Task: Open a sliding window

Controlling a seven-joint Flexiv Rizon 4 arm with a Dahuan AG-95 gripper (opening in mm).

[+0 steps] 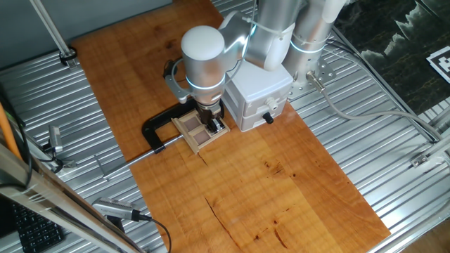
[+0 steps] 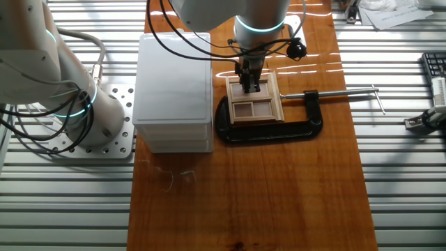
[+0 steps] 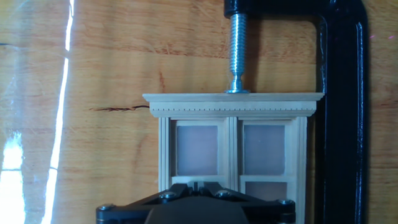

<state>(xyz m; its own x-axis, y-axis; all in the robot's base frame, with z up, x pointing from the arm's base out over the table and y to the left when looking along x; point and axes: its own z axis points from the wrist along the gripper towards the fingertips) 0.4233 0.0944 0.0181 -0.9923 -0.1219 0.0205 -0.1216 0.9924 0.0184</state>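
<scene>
The sliding window (image 1: 197, 133) is a small light-wood frame with four brownish panes, lying flat on the wooden board. It also shows in the other fixed view (image 2: 256, 106) and in the hand view (image 3: 233, 146). My gripper (image 1: 213, 121) points straight down onto it. In the other fixed view my gripper (image 2: 249, 86) sits at the window's far half. In the hand view my gripper (image 3: 196, 185) has its fingertips together at the middle rail between the panes. The jaws look shut, with nothing seen between them.
A black C-clamp (image 1: 156, 128) lying flat on the board grips the window; its screw (image 3: 236, 50) presses on the window's top ledge. A white box (image 1: 256, 95) with a black knob stands right beside the window. Ribbed metal table (image 1: 394, 161) surrounds the board.
</scene>
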